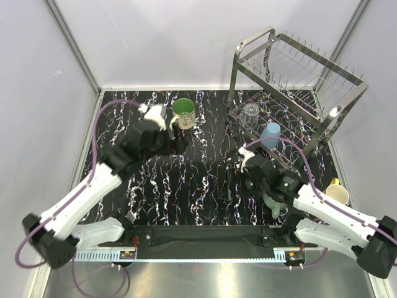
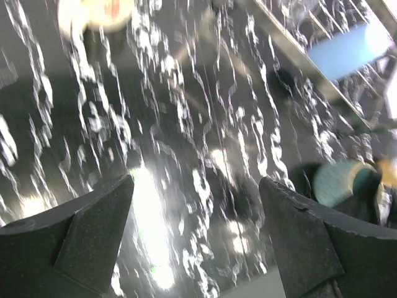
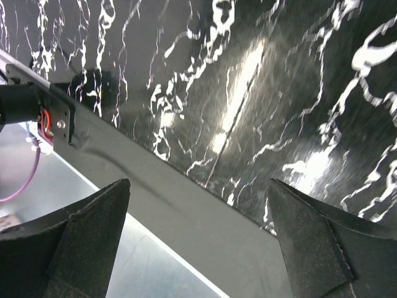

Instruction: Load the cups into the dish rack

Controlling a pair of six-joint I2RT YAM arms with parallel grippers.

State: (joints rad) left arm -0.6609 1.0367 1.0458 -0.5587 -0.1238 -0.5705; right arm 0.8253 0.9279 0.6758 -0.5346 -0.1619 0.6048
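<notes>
Left gripper (image 2: 195, 186), wrist view: jaws wide apart, nothing between them, only the marbled table (image 1: 205, 186) beyond, blurred. Right gripper (image 3: 198, 192), wrist view: jaws likewise spread and empty, over the table's near edge.

Rack (image 1: 298, 68), top view: at 1 to 2 o'clock of the table, in the far right corner. Its lower tier holds two cups: the tumbler (image 1: 250, 113), standing at the rack's 9 o'clock end, and the blue cup (image 1: 270, 135), tilted among the wires just at the tumbler's 4 o'clock. The upper tier carries no cup.

Cups outside the rack, all three on the table:
- cream mug (image 1: 183, 112), at 12 o'clock of the table, upright, green inside showing. The left gripper is just at its 6 to 7 o'clock and does not grasp it.
- teal mug (image 1: 275, 202), at 4 to 5 o'clock, partly hidden under the right arm.
- yellow mug (image 1: 338, 192), at 3 to 4 o'clock by the table's right edge, near the rack's near corner.

Progress, as judged: two of five cups loaded and three left, so somewhat under half done. The left arm looks best placed for the cream mug. The teal and yellow mugs lie on the right arm's side.
</notes>
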